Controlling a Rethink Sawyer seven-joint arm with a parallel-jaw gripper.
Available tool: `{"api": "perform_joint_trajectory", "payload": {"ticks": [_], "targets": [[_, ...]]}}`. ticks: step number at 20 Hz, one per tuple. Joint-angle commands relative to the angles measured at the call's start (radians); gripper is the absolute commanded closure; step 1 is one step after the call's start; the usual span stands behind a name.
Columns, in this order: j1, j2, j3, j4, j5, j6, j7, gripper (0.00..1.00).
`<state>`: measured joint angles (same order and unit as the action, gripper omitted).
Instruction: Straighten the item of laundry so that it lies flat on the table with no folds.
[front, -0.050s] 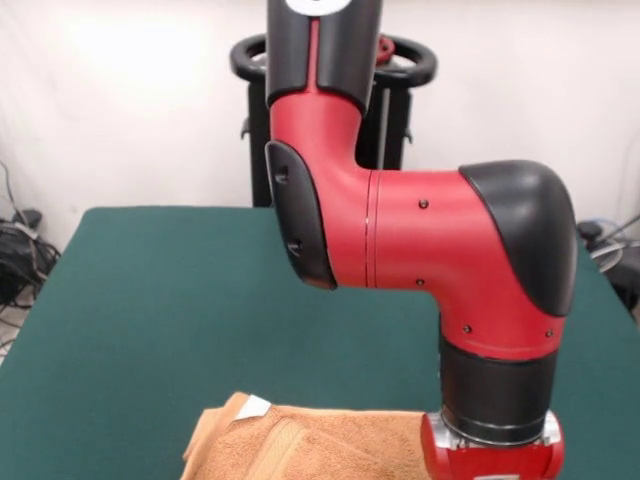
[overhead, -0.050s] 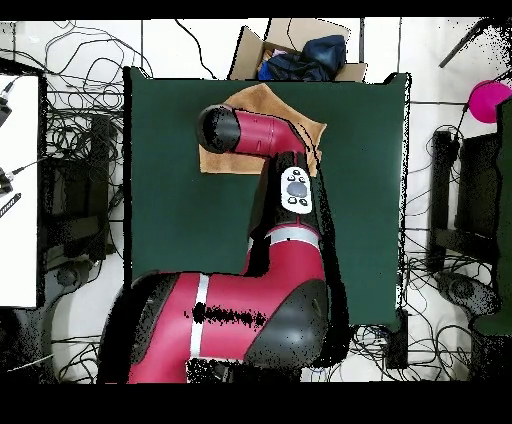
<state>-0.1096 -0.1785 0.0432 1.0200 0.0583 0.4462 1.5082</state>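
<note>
The item of laundry (front, -0.050s: 300, 440) is an orange-tan towel lying rumpled at the near edge of the table (front, -0.050s: 150, 290), with a fold along its left end and a small white tag (front, -0.050s: 253, 406) on top. From overhead the towel (overhead, -0.050s: 262, 100) lies by the table's (overhead, -0.050s: 180, 220) top edge, with corners sticking out at uneven angles. The red and black arm (overhead, -0.050s: 255, 135) reaches over it and covers its middle. The arm's wrist (front, -0.050s: 490, 450) hangs over the towel's right part in the front view. The gripper is hidden under the arm from overhead and out of frame in the front view.
An open cardboard box (overhead, -0.050s: 300, 55) holding dark blue cloth stands just beyond the table edge nearest the towel. A pink round object (overhead, -0.050s: 490, 100) sits off to the side. Cables cover the floor around the table.
</note>
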Motion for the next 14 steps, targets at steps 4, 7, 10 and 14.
{"api": "perform_joint_trajectory", "payload": {"ticks": [4, 7, 10, 14], "targets": [[0.009, -0.032, -0.039, 0.047, 0.056, 0.088, 0.264, 1.0], [0.012, -0.042, -0.045, 0.054, 0.06, 0.112, 0.262, 1.0], [0.016, -0.053, -0.049, 0.063, 0.063, 0.124, 0.261, 1.0], [0.018, -0.072, -0.051, 0.075, 0.07, 0.139, 0.261, 1.0]]}}
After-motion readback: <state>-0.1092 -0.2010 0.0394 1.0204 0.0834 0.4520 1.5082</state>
